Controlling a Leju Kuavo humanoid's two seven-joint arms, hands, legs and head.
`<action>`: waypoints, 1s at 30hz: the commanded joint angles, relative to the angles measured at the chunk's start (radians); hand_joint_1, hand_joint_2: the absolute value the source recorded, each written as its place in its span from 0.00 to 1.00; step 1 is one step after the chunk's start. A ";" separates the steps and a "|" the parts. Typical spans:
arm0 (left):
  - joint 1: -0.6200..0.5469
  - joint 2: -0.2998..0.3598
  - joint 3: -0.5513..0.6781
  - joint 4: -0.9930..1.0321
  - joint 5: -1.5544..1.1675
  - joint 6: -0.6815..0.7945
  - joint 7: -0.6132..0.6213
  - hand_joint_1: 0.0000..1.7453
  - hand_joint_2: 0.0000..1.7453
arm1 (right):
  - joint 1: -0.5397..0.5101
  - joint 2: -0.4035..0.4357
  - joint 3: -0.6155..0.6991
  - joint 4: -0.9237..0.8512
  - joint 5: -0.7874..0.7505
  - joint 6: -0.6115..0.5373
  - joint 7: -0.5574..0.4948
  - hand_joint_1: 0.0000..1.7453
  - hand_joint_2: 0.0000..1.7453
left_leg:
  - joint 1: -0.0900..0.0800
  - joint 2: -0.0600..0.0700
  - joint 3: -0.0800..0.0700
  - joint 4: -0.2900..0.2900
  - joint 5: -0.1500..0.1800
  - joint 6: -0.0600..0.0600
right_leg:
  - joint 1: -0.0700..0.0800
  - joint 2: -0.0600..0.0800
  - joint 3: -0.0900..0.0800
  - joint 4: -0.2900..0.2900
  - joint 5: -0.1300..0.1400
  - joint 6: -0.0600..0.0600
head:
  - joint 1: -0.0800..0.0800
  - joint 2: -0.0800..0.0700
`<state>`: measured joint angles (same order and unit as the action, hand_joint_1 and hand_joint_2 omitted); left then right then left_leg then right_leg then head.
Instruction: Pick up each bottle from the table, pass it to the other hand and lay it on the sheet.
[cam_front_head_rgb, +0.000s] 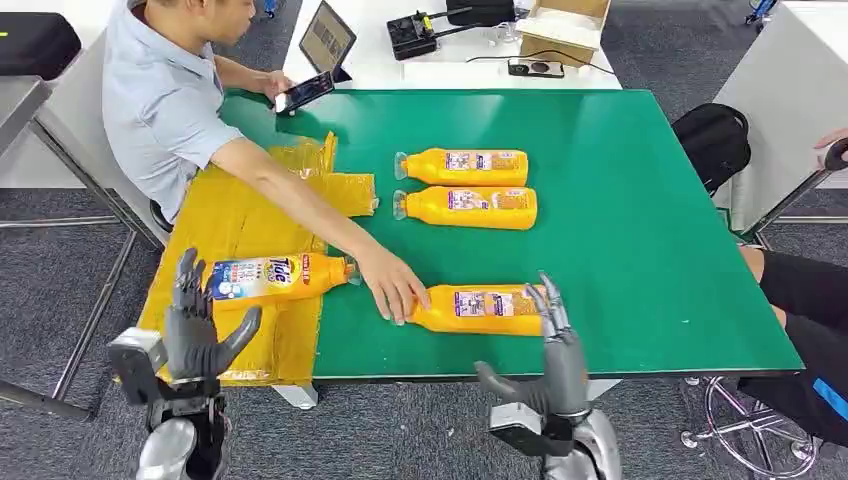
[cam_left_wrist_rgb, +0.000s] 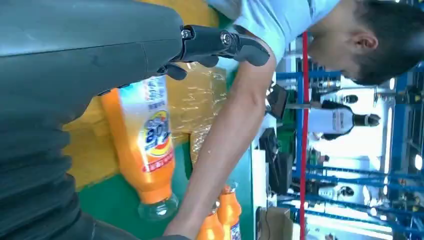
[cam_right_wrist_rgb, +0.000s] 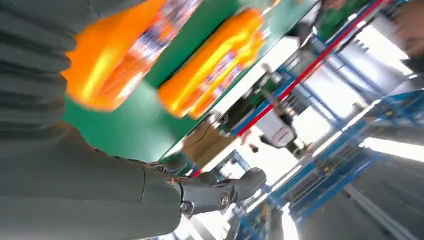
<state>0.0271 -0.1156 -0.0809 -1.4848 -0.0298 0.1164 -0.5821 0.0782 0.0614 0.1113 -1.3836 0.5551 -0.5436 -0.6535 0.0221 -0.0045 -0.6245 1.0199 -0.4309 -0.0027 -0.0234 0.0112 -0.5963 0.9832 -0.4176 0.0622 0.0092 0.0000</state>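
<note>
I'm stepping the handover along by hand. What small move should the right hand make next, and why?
Probably hold the right hand where it is until the person's hand leaves. That hand rests at the cap end of the nearest orange plastic detergent bottle on the green table, the likely next pick. One orange bottle on the yellow sheet already lies there.
</note>
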 joint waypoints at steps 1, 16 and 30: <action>0.059 -0.063 0.036 -0.075 -0.032 0.030 -0.016 0.00 1.00 | -0.061 -0.042 -0.149 0.085 0.098 0.027 0.133 0.00 1.00 | -0.001 0.000 0.003 0.000 0.000 0.001 | 0.000 0.000 0.003 0.000 0.000 -0.002 | -0.001 0.000; 0.001 -0.057 -0.027 0.013 -0.051 0.026 0.037 0.00 1.00 | -0.285 -0.085 -0.127 0.441 0.166 0.088 0.208 0.00 1.00 | 0.000 0.000 0.004 -0.001 0.001 0.001 | 0.000 -0.001 0.005 -0.001 0.001 -0.001 | -0.001 0.000; -0.062 -0.059 -0.052 0.109 -0.078 0.066 0.097 0.00 1.00 | -0.440 -0.072 -0.029 0.657 0.232 0.139 0.270 0.00 1.00 | 0.000 0.002 0.006 -0.001 0.001 0.001 | 0.000 0.001 0.006 -0.001 0.001 -0.002 | -0.001 0.000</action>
<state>0.0216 -0.1804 -0.1209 -1.4797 -0.0931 0.1575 -0.4993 -0.2431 -0.0168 0.0115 -0.9361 0.7676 -0.4318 -0.4108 0.0220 -0.0049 -0.6230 1.0200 -0.4290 -0.0024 -0.0235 0.0111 -0.5936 0.9841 -0.4166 0.0628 0.0080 0.0000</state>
